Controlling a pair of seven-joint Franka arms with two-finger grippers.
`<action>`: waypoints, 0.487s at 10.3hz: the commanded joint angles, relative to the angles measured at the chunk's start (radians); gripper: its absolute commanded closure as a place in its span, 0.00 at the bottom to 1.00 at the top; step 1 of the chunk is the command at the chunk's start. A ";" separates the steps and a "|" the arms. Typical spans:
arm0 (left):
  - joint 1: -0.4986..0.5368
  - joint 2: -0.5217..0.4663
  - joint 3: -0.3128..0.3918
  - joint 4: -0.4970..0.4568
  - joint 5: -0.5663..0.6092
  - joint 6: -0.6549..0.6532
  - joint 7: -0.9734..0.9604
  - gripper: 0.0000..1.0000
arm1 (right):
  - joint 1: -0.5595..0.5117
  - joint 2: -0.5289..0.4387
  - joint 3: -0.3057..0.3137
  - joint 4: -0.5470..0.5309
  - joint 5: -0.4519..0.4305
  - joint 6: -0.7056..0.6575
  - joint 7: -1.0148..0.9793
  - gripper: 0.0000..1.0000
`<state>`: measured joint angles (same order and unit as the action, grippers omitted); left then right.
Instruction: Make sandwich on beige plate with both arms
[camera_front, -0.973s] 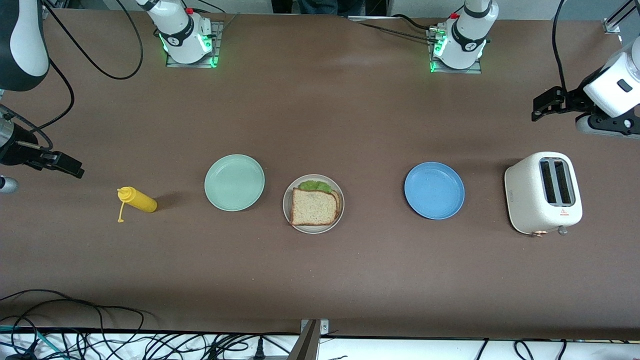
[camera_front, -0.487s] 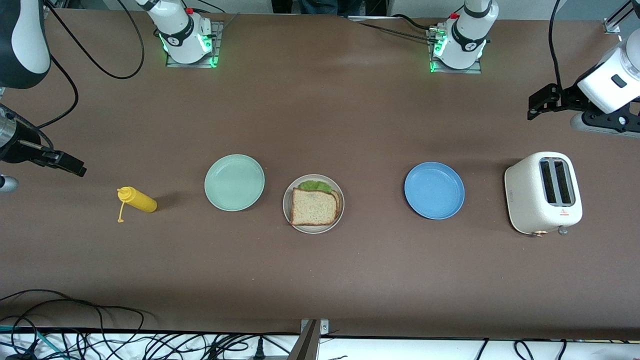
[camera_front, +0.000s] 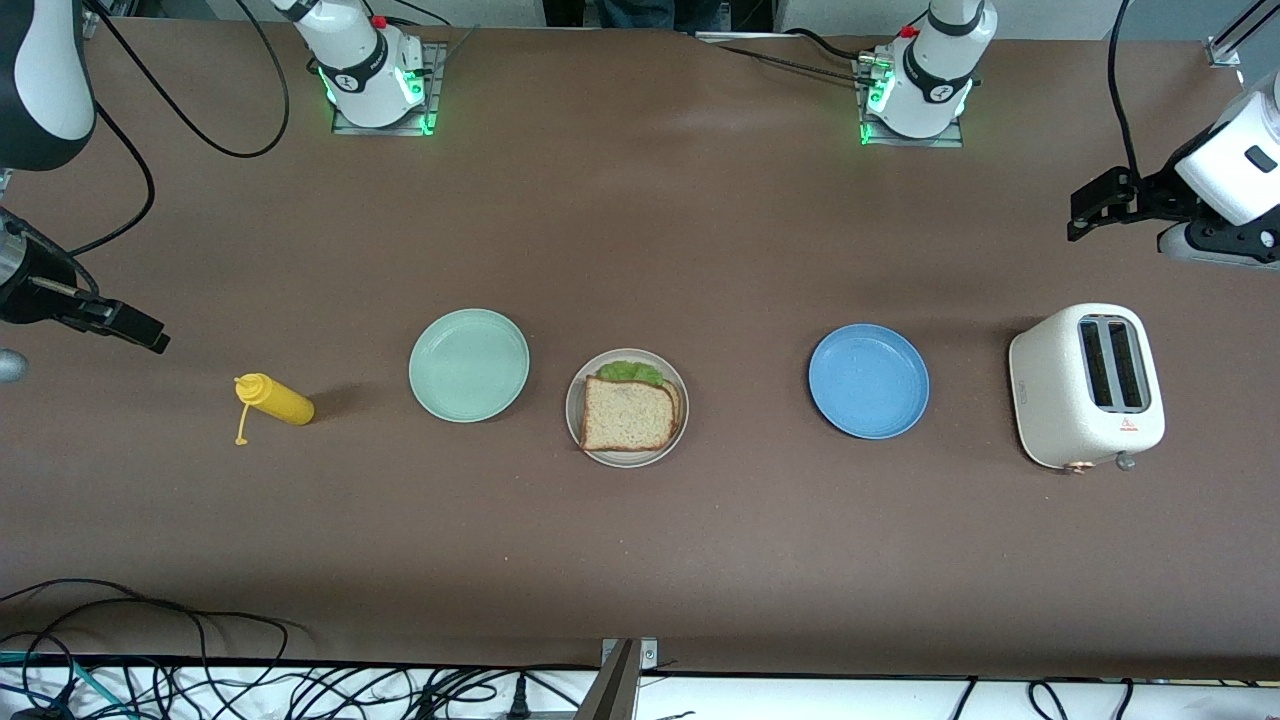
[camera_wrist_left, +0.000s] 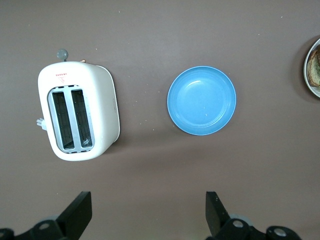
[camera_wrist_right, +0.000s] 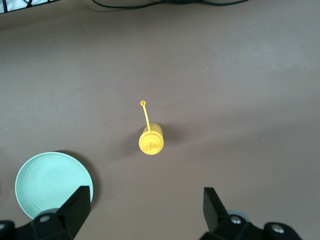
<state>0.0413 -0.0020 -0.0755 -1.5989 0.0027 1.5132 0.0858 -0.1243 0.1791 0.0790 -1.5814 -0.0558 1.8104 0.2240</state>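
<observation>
- Sandwich (camera_front: 628, 412): assembled on the beige plate (camera_front: 582, 433), top slice on, lettuce edge showing; unmoved over the last second. Task judged complete.
- Mint-green plate (camera_front: 469, 365) and blue plate (camera_front: 868, 381) flank it, each well apart, leaving open table for approach.
- Right gripper (camera_front: 128, 328): jaws apart, empty, barely shifted, at the table edge near the yellow bottle (camera_front: 274, 399).
- Left gripper (camera_front: 1098, 205): jaws apart, empty, has drifted slightly, hanging farther from the camera than the toaster (camera_front: 1087, 385).
</observation>
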 joint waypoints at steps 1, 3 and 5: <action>-0.006 0.023 -0.004 0.043 0.023 -0.016 -0.008 0.00 | -0.008 -0.013 0.007 -0.002 0.017 0.000 0.008 0.00; -0.001 0.027 -0.003 0.045 0.022 -0.016 -0.008 0.00 | -0.008 -0.010 0.005 0.009 0.017 0.000 0.008 0.00; -0.001 0.034 -0.003 0.046 0.023 -0.016 -0.008 0.00 | -0.006 -0.010 0.005 0.014 0.040 -0.005 0.008 0.00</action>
<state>0.0412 0.0090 -0.0768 -1.5891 0.0027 1.5132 0.0858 -0.1244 0.1785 0.0789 -1.5757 -0.0474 1.8147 0.2250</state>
